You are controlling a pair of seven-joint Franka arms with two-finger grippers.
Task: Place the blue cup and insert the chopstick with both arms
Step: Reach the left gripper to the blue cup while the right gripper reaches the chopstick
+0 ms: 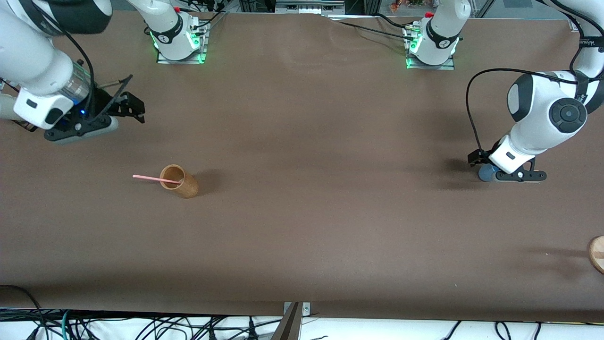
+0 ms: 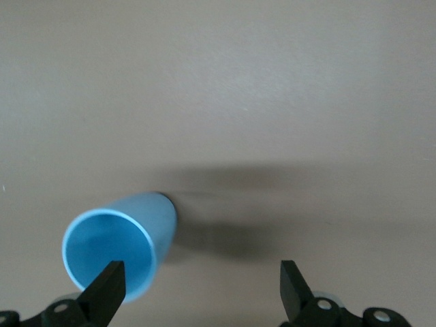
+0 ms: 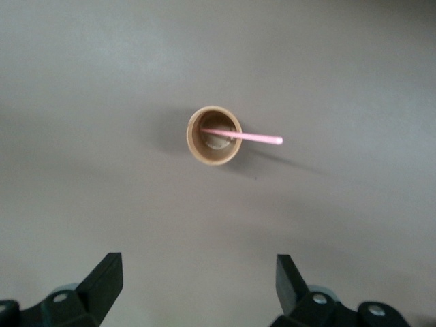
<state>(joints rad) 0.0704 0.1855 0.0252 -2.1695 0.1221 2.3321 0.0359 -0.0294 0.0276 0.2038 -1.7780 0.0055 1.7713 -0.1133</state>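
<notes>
The brown table [image 1: 302, 226] was seen with 2 cups on it. A tan-brown cup [image 1: 180, 182] stood upright toward the right arm's end of the table, and the chopstick [image 1: 155, 179] was leaned inside it, its pink upper part sticking out over the rim and pointing toward that same end. In the right wrist view the cup [image 3: 214, 135] was shown from above, with the chopstick [image 3: 246, 137] crossing its mouth.

The right gripper [image 1: 123, 105] was held up in the air near the right arm's end of the table, with its fingers [image 3: 102, 279] spread wide and nothing between them.

The blue cup [image 1: 485, 173] was found at the left arm's end of the table, mostly hidden under the left gripper [image 1: 495, 171] in the front view. In the left wrist view the blue cup [image 2: 122, 246] was shown standing upright on the table, bright blue inside. The left gripper's fingers [image 2: 105, 293] were spread, 1 of them lying across the cup's rim; whether it touched the cup could not be told.

A round wooden object [image 1: 597, 252] was cut off by the edge of the front view.
</notes>
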